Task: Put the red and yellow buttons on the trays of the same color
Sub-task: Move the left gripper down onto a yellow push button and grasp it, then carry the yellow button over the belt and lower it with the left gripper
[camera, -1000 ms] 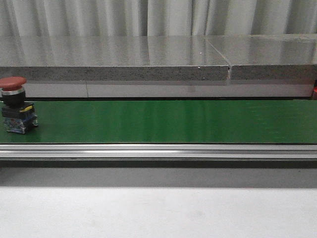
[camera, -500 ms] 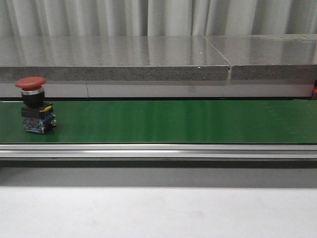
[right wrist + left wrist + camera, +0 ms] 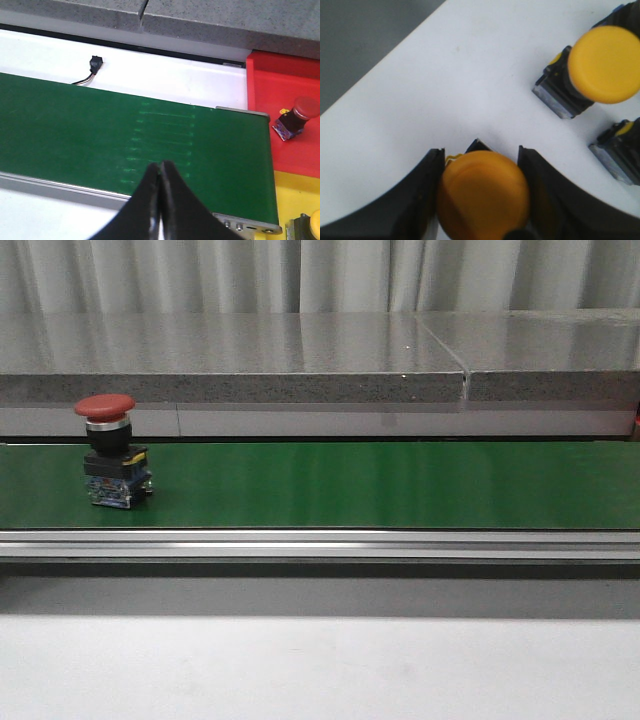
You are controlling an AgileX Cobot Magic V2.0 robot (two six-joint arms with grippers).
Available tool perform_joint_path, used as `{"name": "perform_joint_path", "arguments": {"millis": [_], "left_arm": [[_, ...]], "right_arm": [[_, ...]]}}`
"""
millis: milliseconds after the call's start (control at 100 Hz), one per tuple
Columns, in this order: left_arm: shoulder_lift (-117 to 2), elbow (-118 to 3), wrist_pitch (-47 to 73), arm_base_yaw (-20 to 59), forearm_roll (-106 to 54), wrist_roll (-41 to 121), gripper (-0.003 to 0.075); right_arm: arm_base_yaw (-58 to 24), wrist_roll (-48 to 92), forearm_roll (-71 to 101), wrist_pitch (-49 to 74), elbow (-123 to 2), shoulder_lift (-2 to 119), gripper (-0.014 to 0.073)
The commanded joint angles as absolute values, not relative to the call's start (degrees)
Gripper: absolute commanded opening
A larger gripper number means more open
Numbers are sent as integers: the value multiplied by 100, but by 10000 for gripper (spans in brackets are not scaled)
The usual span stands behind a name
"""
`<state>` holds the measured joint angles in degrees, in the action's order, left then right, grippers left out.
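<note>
Riding rightward since before, red button [image 3: 112, 452] stands upright on green belt [image 3: 400, 485].

Belt [image 3: 380, 485]: green, runs left to right across the front view, glossy with pale reflections.
Rail [image 3: 320, 545]: silver metal strip, just in front of the belt along its whole length.
Slab [image 3: 230, 355]: grey speckled stone, behind the belt and above it, with a seam right of centre.
Curtain [image 3: 320, 275]: pale, pleated, behind the slab.
Desk [image 3: 320, 670]: white, in front of the rail.
Cable [image 3: 87, 72]: thin wire ending in a small black plug, lying on the white strip behind the belt.
</note>
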<state>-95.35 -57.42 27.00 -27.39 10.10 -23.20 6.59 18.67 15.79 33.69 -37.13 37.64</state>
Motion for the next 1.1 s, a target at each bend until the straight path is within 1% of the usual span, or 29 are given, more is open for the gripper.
{"name": "perform_joint_path", "arguments": {"millis": [0, 190, 410, 590, 730, 950, 1090], "left_arm": [[-8914, -5887, 2629, -2680, 901, -2328, -19], [-8070, -5887, 2710, -2293, 899, -2328, -19], [-7591, -5887, 3111, -1315, 899, -2101, -19], [-7685, -5887, 3180, -588, 844, -2066, -19], [-7860, -5887, 3169, -205, 844, -2055, -19], [-8286, -6036, 3149, 48, 701, -2030, -19], [-8510, -6259, 3363, 140, 701, -2008, -19]], "right_arm": [[640, 1904, 1615, 3015, -3844, 3757, -68], [640, 1904, 1615, 3015, -3844, 3757, -68], [640, 1904, 1615, 3015, -3844, 3757, -68], [640, 1904, 1615, 3015, -3844, 3757, -68], [640, 1904, 1615, 3015, -3844, 3757, -68], [640, 1904, 1615, 3015, -3844, 3757, -68], [640, 1904, 1615, 3015, -3844, 3757, -68]]}}
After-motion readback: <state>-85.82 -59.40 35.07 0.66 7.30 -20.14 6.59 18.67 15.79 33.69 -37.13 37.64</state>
